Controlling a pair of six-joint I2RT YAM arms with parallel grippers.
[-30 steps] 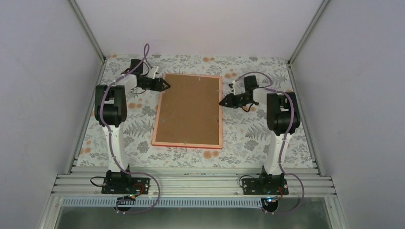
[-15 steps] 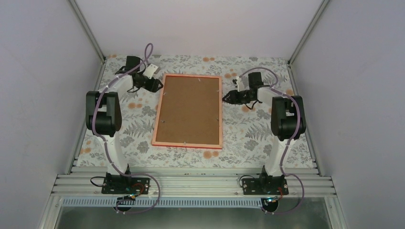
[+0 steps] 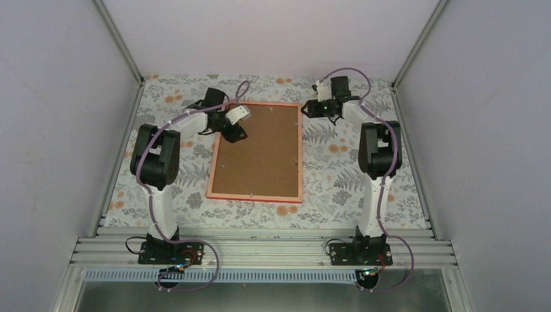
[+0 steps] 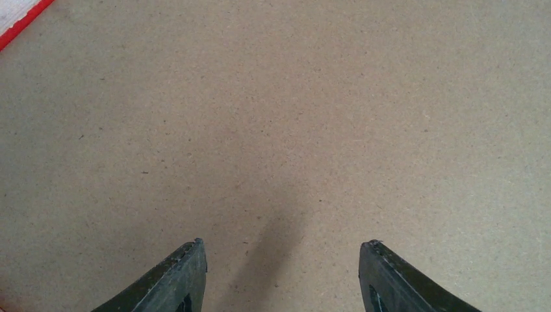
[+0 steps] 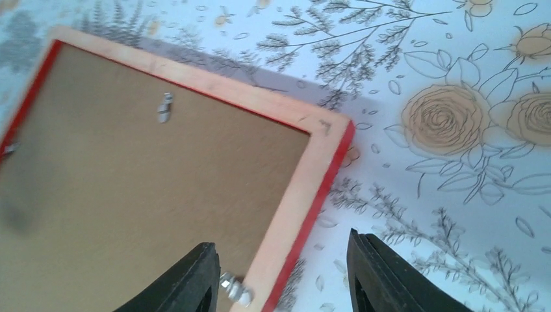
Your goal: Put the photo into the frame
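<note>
top external view: one frame (image 3: 255,198) lies back-up in the middle of the table (image 3: 338,188), with one brown backing board (image 3: 260,156) inside it. there are two grippers. the left gripper (image 3: 235,133) is over the board's far left part and the right gripper (image 3: 307,110) is at the far right corner. both have fingers apart and hold nothing. the flowered table shows around all four frame edges.

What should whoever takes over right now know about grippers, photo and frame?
Left gripper: open, empty, over the brown fibreboard backing board near its far-left corner.
Right gripper: open, empty, above the far-right corner of the thin red rectangular frame.
Frame lies face down on the floral table, board seated in it.
Photo: not visible; possibly under the board, cannot tell.
To do: confirm photo, check the metal tabs.
</note>
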